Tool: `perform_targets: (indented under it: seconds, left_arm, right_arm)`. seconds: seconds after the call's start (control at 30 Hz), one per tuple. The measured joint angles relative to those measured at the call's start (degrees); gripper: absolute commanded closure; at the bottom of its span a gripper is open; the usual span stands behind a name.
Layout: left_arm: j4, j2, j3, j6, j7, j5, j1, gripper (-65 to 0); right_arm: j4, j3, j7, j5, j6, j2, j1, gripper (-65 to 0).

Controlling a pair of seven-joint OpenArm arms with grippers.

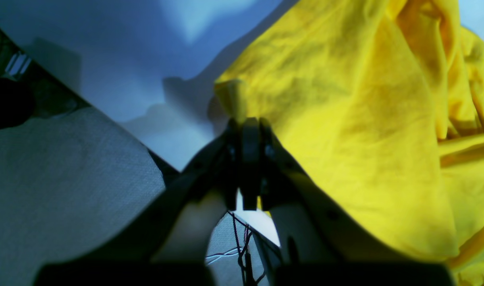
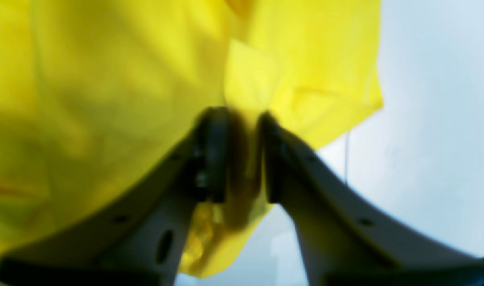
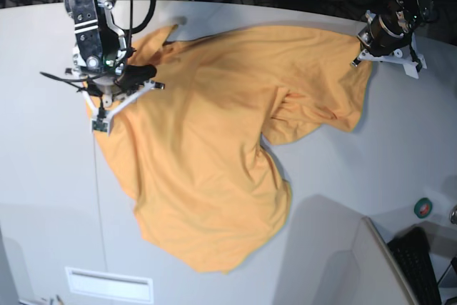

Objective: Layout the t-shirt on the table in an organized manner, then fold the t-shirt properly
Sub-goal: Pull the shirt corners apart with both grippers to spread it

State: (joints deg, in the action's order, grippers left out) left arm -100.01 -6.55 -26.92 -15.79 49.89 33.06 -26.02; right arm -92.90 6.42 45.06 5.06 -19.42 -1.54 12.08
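- Across the table (image 3: 43, 176), toward the arms' side, lies the t-shirt (image 3: 207, 126), its body spread toward the bottom of the base view and its upper edge running between the two grippers.
- You look to be at the laying-out step: the outline is uneven, with bunched folds near the middle and on your left, so I'd judge proper folding has not begun.
- Your left gripper (image 1: 243, 123) has its jaws pressed together on a corner of the shirt, near the table's edge.
- Your right gripper (image 2: 243, 115) stands narrowly parted over the other side, a ridge of cloth rising between the fingers; blur hides whether they touch it, but I read it as no firm grip.
- Next, get a sure pinch with the right, then draw both sides apart evenly to pull the creases out before any fold.
- Watch for a doubled layer at the right fingers: it could slip, or drag the lower layer along.
- Around the work, a green roll (image 3: 423, 208) sits well apart from the cloth, a white labelled thing (image 3: 109, 286) lies near the bottom, and cables (image 1: 242, 250) hang past the edge by your left. Nothing seems to block the shirt itself, though cloth pulled over that edge could sag.
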Motion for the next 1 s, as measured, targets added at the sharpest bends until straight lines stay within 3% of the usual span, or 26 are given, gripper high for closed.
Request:
perform_targets:
  seconds: [0.23,0.37,0.6,1.0]
  left_arm:
    - [0.0,0.0,0.0,0.0,0.0,0.0,0.0,0.0]
    - [0.0,0.0,0.0,0.0,0.0,0.0,0.0,0.0]
    - [-0.1,0.0,0.0,0.0,0.0,0.0,0.0,0.0]
    - [-0.3,-0.3,0.0,0.0,0.0,0.0,0.0,0.0]
  right_arm:
    - [0.0,-2.4,4.0,-0.4,0.0,-0.2,0.9,-17.4]
    - [-3.4,-2.4,4.3,-0.6,0.2,-0.5,3.8,0.0]
    - [-6.6,-2.7,4.7,-0.4,0.3,-0.5,5.3,-1.4]
    - [-2.7,-17.5,4.0,0.0,0.6,-0.1,7.6,0.0]
